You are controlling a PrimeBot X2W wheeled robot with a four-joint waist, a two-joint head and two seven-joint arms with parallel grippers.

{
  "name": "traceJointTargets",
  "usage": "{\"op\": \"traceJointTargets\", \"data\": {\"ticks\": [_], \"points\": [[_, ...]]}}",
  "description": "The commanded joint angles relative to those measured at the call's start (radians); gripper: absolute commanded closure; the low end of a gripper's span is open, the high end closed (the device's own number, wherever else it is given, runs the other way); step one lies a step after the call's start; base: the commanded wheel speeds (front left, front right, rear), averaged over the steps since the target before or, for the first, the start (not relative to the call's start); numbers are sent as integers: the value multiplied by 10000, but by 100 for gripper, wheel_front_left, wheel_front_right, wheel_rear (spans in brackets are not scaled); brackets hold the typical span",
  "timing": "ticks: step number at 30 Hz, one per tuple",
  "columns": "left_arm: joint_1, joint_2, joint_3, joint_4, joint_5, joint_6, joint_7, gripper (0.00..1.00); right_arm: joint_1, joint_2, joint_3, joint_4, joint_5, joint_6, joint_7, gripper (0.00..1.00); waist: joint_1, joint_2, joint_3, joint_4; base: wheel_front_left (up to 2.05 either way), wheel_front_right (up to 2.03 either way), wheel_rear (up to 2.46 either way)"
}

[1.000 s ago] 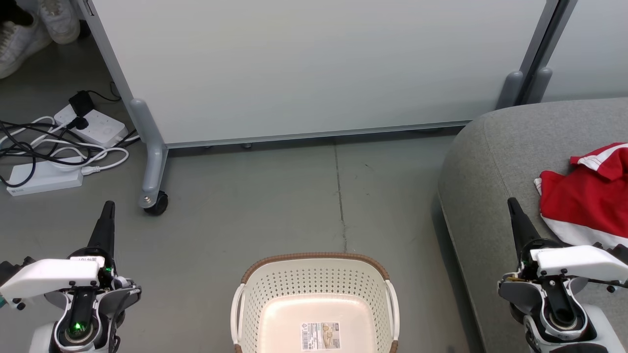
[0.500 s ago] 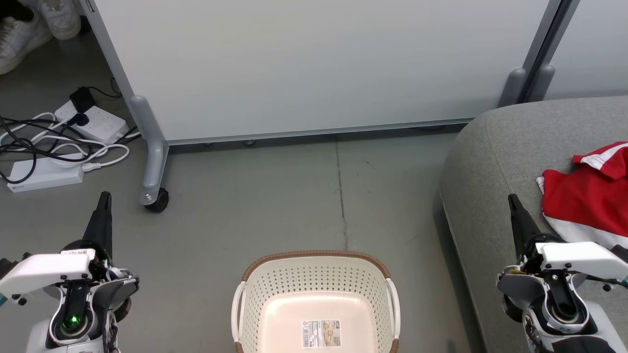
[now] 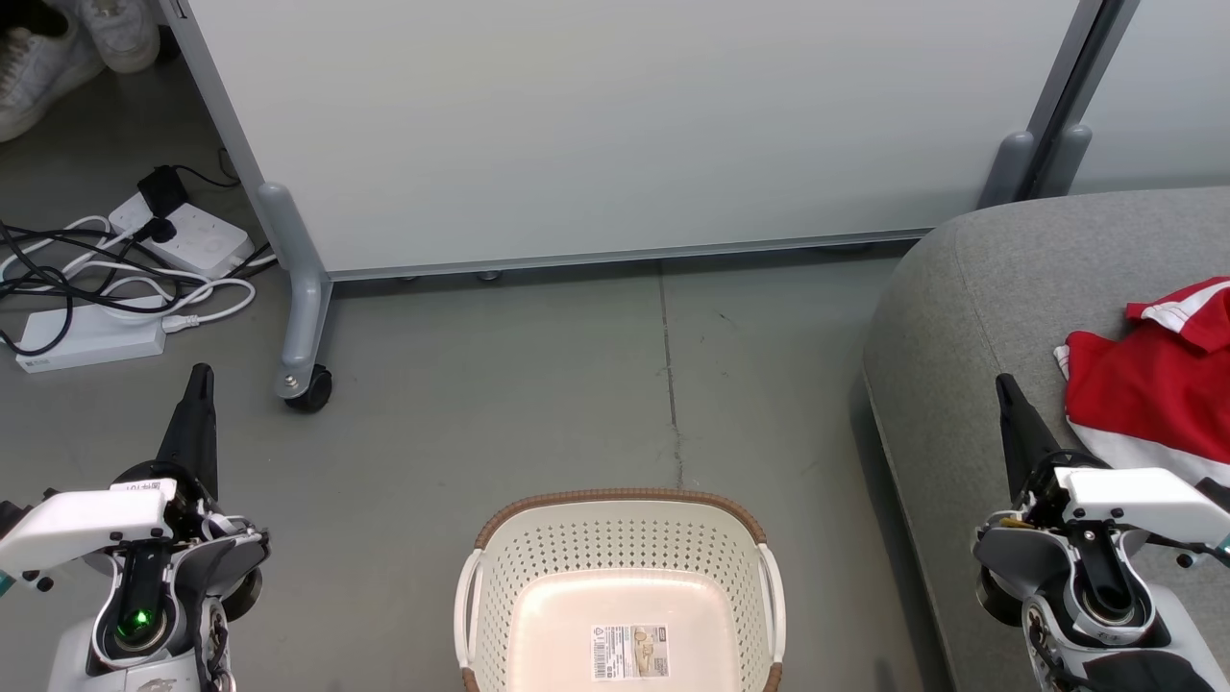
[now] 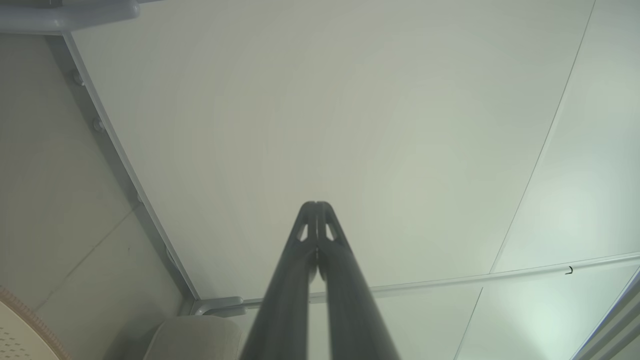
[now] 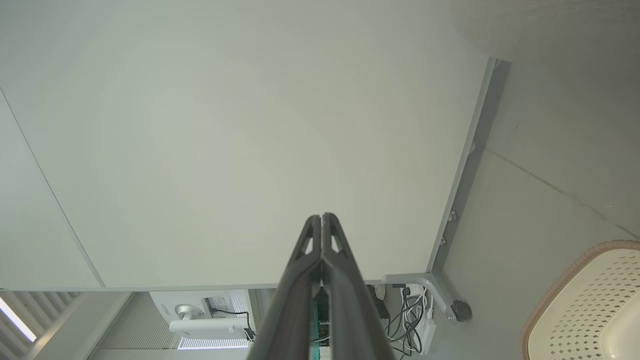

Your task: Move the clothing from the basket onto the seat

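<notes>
Head view gives us the clothing [image 3: 1148,404] lying crumpled on the seat [image 3: 971,317], just to the right of our right gripper [image 3: 1005,386]. That gripper's dark fingers [image 3: 1019,432] stand clear of the red fabric and are pressed together on nothing. To its left, and nearer to us than its fingertips, sits the basket [image 3: 615,498], its bottom bare but for a label sticker [image 3: 629,654]. Farther left, our left gripper [image 3: 200,373] hangs over the floor [image 3: 538,404], its jaws likewise closed and empty. We judge the move done: the garment is out of the basket and on the cushion, and we see nothing left to carry. Since the fabric runs off the picture's edge, we cannot say that all of it rests on the seat. Ahead of both grippers stands a pale partition panel [image 3: 615,135] on a caster [image 3: 309,389], with power strips [image 3: 91,341] and white shoes [image 3: 48,53] beyond the left gripper's tip. So the head view supplies the garment's place and the bare basket bottom. The wrist views supply the fingers meeting tip to tip: the left gripper [image 4: 316,205] points at the panel, and the right gripper [image 5: 321,217] has the basket's perforated wall at its lower right.
</notes>
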Motion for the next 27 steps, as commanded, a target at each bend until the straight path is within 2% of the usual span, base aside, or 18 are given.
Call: {"op": "traceJointTargets", "data": {"ticks": [1, 27], "points": [[-153, 15, 37, 9, -46, -40, 33, 100, -95, -83, -18, 13, 25, 11, -42, 100, 0, 0, -1, 0, 0, 0, 0], [-156, 5, 54, 6, -25, -40, 48, 100, -86, -84, -18, 11, 26, 11, -43, 100, 0, 0, -1, 0, 0, 0, 0]]}}
